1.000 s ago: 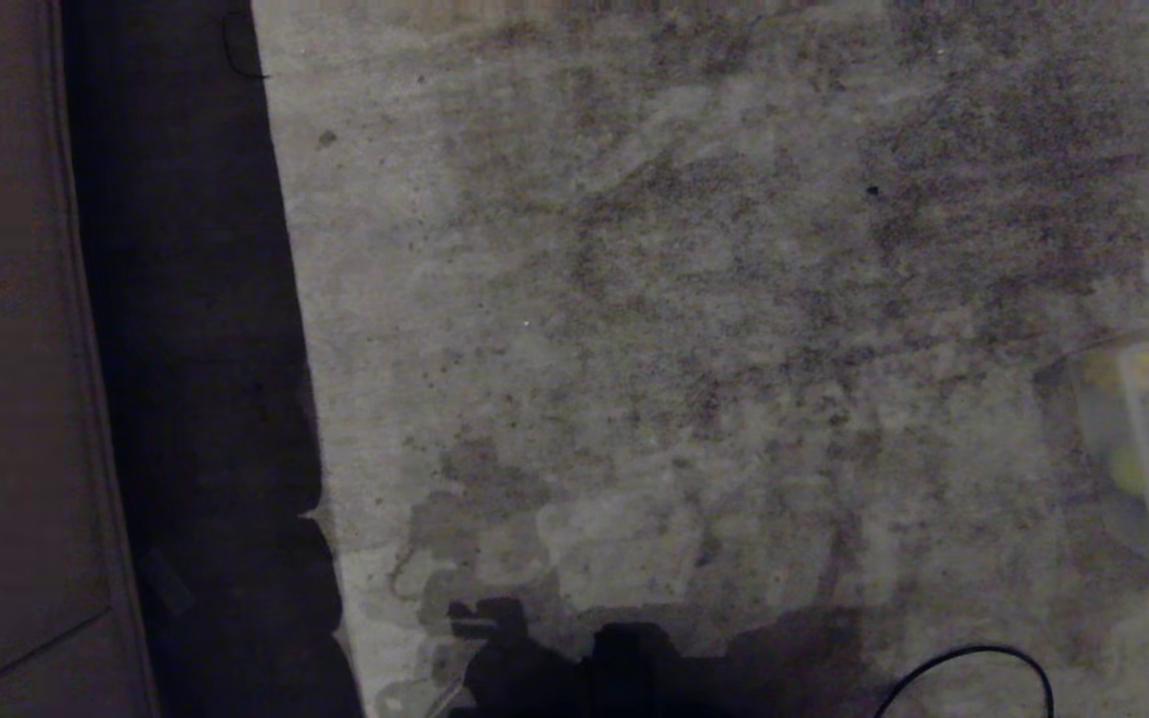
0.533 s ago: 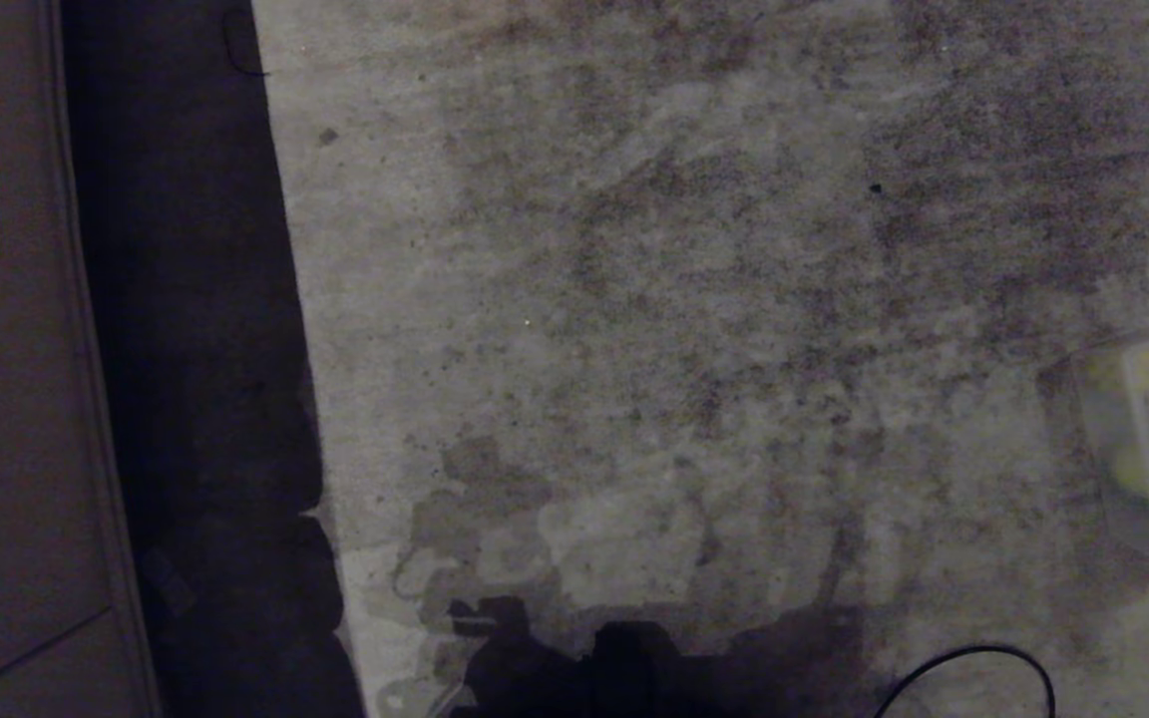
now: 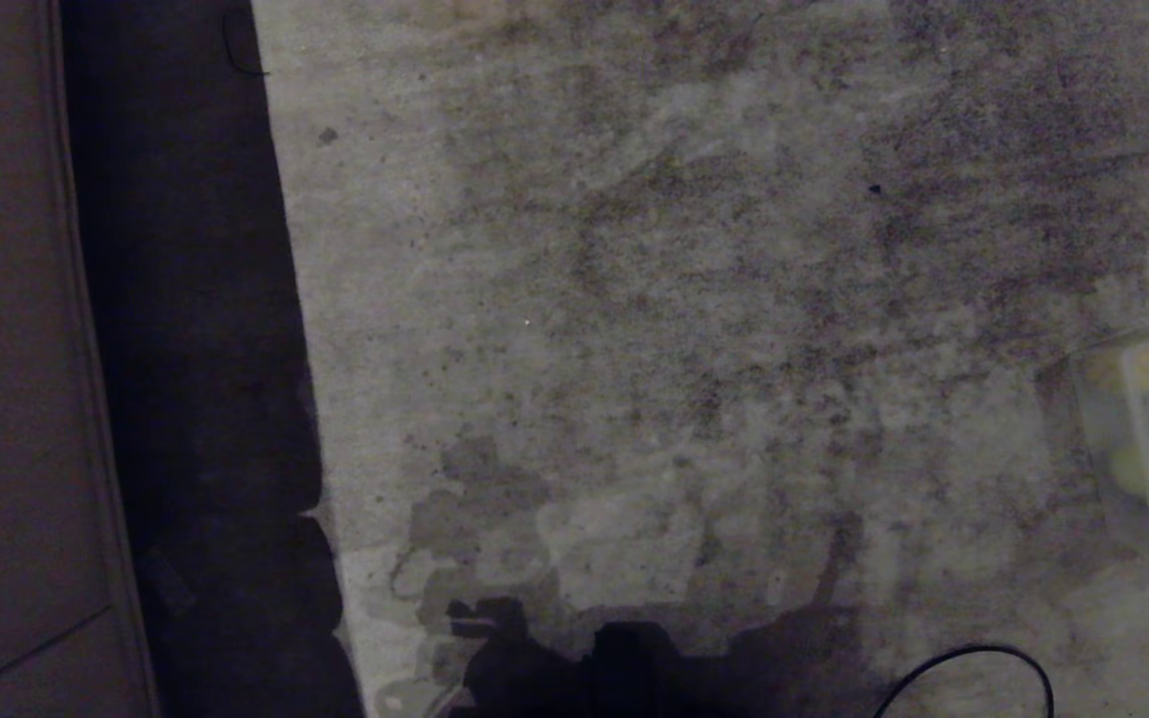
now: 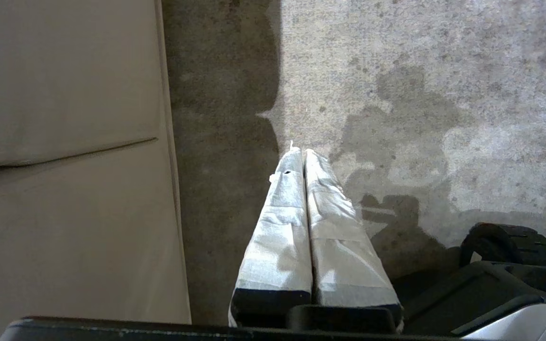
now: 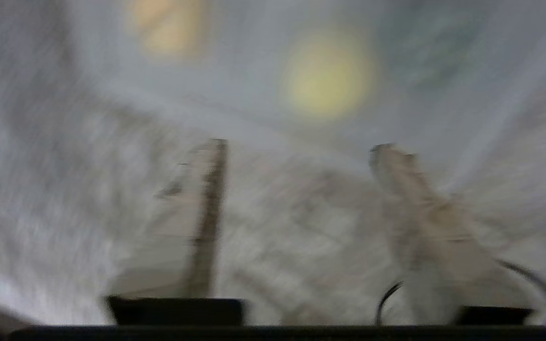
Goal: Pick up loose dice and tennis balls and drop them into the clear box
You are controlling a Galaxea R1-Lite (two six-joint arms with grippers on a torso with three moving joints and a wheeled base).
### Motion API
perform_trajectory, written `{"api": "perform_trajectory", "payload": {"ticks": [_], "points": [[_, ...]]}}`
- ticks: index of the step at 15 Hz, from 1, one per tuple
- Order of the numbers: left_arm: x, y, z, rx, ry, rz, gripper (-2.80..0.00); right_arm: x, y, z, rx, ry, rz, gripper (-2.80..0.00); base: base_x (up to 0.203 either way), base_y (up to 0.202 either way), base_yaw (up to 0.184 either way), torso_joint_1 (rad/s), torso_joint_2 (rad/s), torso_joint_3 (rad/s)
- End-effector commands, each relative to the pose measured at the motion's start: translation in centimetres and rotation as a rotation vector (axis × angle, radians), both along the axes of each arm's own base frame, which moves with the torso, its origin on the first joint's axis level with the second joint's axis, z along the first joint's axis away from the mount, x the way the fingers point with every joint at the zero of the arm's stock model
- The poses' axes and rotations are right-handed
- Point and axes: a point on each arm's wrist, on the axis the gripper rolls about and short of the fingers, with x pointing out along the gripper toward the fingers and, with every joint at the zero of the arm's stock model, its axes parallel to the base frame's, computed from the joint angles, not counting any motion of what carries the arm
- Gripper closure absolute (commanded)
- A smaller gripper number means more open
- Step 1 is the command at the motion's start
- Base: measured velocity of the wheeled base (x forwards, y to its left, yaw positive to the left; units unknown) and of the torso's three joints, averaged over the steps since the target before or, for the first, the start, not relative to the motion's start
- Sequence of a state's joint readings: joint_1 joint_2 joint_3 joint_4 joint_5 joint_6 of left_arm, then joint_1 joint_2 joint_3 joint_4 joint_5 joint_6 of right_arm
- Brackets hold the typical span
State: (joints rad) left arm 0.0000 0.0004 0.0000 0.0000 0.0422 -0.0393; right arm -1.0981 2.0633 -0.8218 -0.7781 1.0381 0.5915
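The clear box (image 3: 1148,538) stands on the carpet at the head view's right edge, cut off by the frame. A tennis ball (image 3: 1145,469) lies inside it, and a paler yellow blob (image 3: 1143,367) sits farther back. In the right wrist view my right gripper (image 5: 301,146) hovers open and empty just short of the clear box (image 5: 443,118). A tennis ball (image 5: 327,76) lies inside beyond the fingertips. A blurred yellow-orange shape (image 5: 168,26) beside it could be a die; I cannot tell. My left gripper (image 4: 301,152) hangs parked and shut.
Mottled grey carpet (image 3: 684,349) fills the head view. A beige furniture panel (image 3: 6,349) and a dark shadow band run along the left. A black cable (image 3: 973,658) loops at the bottom right. The black base (image 4: 505,274) sits beside the left gripper.
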Motion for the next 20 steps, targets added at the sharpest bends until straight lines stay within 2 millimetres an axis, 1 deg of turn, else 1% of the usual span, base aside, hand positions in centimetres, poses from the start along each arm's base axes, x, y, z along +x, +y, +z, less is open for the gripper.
{"api": "perform_trajectory", "payload": {"ticks": [1,2,3,4,5,6,8,10,11,13,14,17,20], "points": [[0.0,0.0,0.0,-0.001,0.003,0.001,0.00,-0.5,5.2,4.7,-0.123,-0.049,0.076,0.00,0.000,0.000,0.000,0.000,0.00,0.000],[0.0,0.0,0.0,-0.001,0.003,0.001,0.00,-0.3,7.7,5.3,-0.164,-0.047,0.130,0.00,0.000,0.000,0.000,0.000,0.00,0.000],[0.0,0.0,0.0,-0.001,0.002,0.001,0.00,0.0,10.7,5.5,-0.217,-0.033,0.200,0.00,0.000,0.000,0.000,0.000,0.00,0.000],[0.0,0.0,0.0,-0.001,0.001,0.001,0.00,0.3,13.6,5.2,-0.292,-0.002,0.274,0.00,0.000,0.000,0.000,0.000,0.00,0.000],[0.0,0.0,0.0,-0.001,0.001,0.001,0.00,-0.1,16.2,4.6,-0.392,0.050,0.325,0.00,0.000,0.000,0.000,0.000,0.00,0.000],[0.0,0.0,0.0,-0.001,0.003,0.002,0.00,-0.8,18.2,4.5,-0.456,0.091,0.356,0.00,0.000,0.000,0.000,0.000,0.00,0.000],[0.0,0.0,0.0,-0.001,0.003,0.001,0.00,-3.1,22.3,4.5,-0.576,0.136,0.415,0.00,0.000,0.000,0.000,0.000,0.00,0.000],[0.0,0.0,0.0,-0.001,0.002,0.001,0.00,-6.3,25.9,3.9,-0.673,0.135,0.449,0.00,0.000,0.000,0.000,0.000,0.00,0.000],[0.0,0.0,0.0,-0.001,0.001,0.001,0.00,-7.9,27.4,3.3,-0.726,0.136,0.457,0.00,0.000,0.000,0.000,0.000,0.00,0.000],[0.0,0.0,0.0,-0.001,0.003,0.001,0.00,-10.5,29.3,2.6,-0.837,0.130,0.429,0.00,0.000,0.000,0.000,0.000,0.00,0.000],[0.0,0.0,0.0,-0.001,0.003,0.001,0.00,-11.7,29.8,2.2,-0.881,0.130,0.404,0.00,0.000,0.000,0.000,0.000,0.00,0.000],[0.0,0.0,0.0,-0.001,0.003,0.001,0.00,-14.9,30.4,0.8,-0.940,0.149,0.335,0.00,0.000,0.000,0.000,0.000,0.00,0.000],[0.0,0.0,0.0,-0.001,0.001,0.001,0.00,-17.5,30.5,0.0,-0.963,0.081,0.282,0.00,0.000,0.000,0.000,0.000,0.00,0.000]]}}
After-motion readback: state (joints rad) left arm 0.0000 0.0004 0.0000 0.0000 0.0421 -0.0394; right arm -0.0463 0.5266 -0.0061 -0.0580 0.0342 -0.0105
